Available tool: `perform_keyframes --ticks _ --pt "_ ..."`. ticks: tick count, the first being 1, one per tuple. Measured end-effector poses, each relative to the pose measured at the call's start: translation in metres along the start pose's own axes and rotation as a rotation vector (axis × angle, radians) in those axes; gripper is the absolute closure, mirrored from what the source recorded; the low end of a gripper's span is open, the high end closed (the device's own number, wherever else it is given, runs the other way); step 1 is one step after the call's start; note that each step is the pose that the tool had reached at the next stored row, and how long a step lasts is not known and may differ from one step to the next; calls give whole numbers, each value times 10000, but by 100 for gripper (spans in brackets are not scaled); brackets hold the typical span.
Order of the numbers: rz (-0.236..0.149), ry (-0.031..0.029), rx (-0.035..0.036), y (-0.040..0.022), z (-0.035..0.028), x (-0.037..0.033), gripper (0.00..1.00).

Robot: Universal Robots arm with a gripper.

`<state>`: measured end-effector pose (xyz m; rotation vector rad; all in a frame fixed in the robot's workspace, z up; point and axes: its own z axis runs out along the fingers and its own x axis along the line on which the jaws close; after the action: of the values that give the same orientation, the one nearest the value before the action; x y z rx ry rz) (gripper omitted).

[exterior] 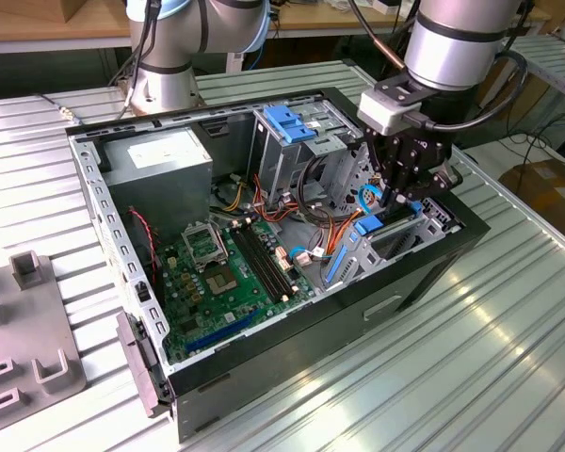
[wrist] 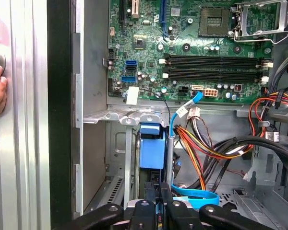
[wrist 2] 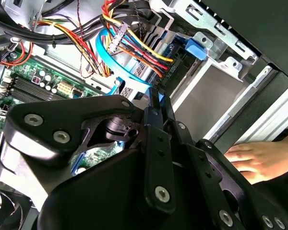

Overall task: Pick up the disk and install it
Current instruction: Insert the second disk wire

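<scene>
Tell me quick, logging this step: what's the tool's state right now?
Tool: inside the open computer case, fingers drawn together around the dark middle of the disk standing in its bay.

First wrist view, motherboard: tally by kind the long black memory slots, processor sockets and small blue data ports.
Long black memory slots: 4
Processor socket: 1
Small blue data ports: 2
Total: 7
</scene>
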<state>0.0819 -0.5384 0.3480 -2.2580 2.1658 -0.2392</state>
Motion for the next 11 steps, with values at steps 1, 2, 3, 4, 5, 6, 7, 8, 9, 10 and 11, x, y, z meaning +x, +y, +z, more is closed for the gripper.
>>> perform_keyframes --ticks 1,2,3,4,5,6,7,8,9,10,11 --pt "16 1 -1 -1 3 0 84" --pt "36 3 -4 -2 6 -1 84" --pt "80 7 -9 -1 8 -1 84" --pt "146 15 -16 -1 10 -1 84" --pt "248 27 -27 -2 12 -1 84" --pt "348 37 -38 -2 13 -2 84" --pt "515 56 -56 -3 15 -2 84" --pt "572 63 -62 -9 16 -1 84" --pt "616 67 -66 -16 19 -1 84" --pt "647 69 -70 -23 22 -4 84" --pt "650 67 -70 -23 24 -6 84"
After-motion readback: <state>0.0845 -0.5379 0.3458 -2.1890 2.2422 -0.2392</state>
